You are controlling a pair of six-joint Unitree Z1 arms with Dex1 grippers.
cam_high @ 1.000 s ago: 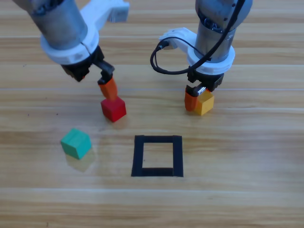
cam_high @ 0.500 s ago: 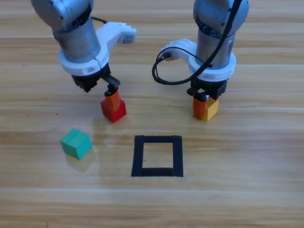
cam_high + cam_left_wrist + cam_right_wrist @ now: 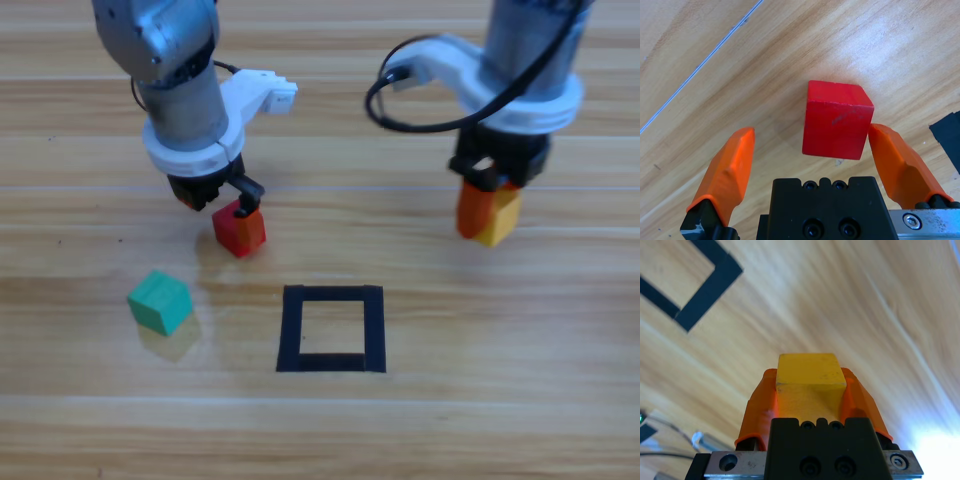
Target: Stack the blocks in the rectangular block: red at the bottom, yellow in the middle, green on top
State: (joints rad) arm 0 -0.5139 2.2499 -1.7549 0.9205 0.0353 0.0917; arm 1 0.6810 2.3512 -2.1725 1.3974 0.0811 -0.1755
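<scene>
The red cube (image 3: 239, 230) sits on the wooden table (image 3: 500, 400), up and to the left of the black tape square (image 3: 331, 328), whose centre holds nothing. The left gripper (image 3: 812, 165) is down over it with its 2 orange jaws spread wide: the cube lies between them, one jaw touching or nearly touching its side, the other well clear. The yellow cube (image 3: 499, 215) is clamped between the closed jaws of the right gripper (image 3: 809, 390), up and to the right of the tape square; in the right wrist view it fills the gap between both jaws. The teal-green cube (image 3: 160, 301) rests alone on the table, left of the square.
</scene>
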